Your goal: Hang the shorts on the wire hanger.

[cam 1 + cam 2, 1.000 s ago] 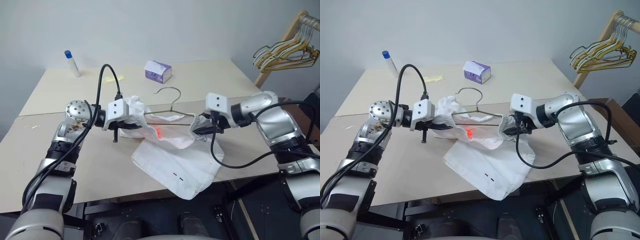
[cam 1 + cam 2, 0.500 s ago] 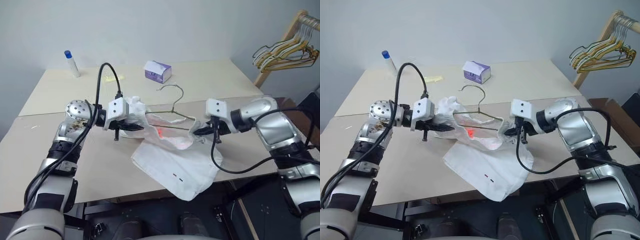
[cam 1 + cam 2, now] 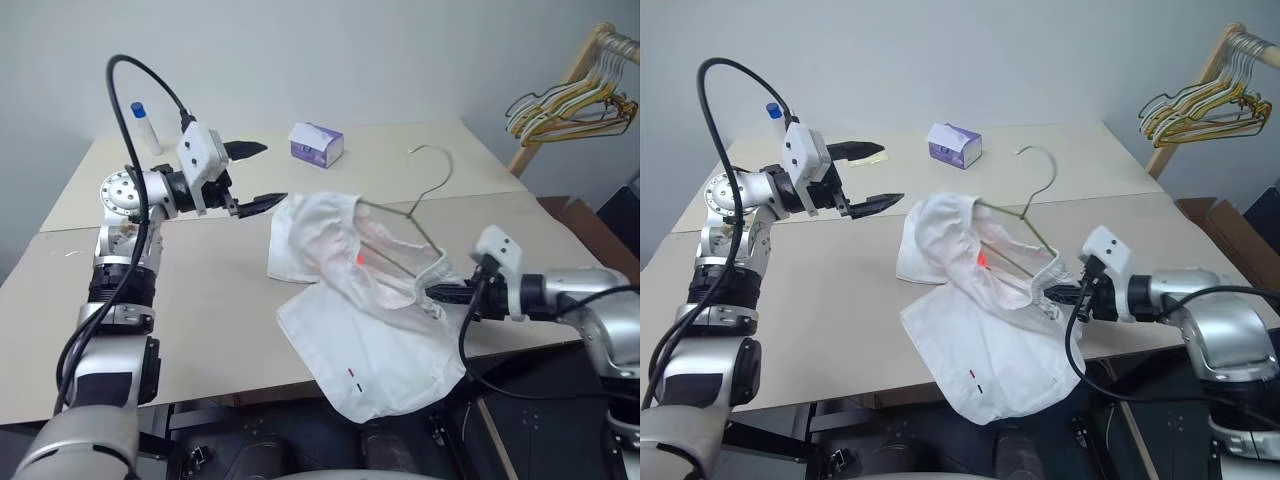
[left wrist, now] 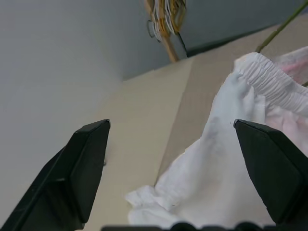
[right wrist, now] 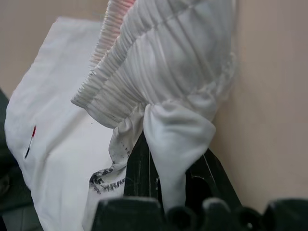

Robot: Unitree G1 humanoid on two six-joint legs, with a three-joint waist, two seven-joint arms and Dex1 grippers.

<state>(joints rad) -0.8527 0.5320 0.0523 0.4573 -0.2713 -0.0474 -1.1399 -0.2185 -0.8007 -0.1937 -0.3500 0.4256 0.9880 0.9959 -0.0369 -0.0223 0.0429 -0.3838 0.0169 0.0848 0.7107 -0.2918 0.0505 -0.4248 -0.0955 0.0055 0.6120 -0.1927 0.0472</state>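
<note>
Table point(image 3: 150, 320): I see it carrying the shorts at its near right part.
Shorts point(image 3: 375, 330): soft, light, floppy cloth by my reckoning; hem spills over the near edge, waistband bunched around the hanger. I would take the elastic waistband, which should not slip.
Wire hanger point(image 3: 405, 215): thin, stiff, springy I judge; tilted, hook up, its lower part inside the waistband.
Left gripper point(image 3: 255, 176): fingers spread wide, empty, above the table just beside the waistband's left end.
Right gripper point(image 3: 440, 293): I have it clamped on the waistband's right end, near the near edge.
</note>
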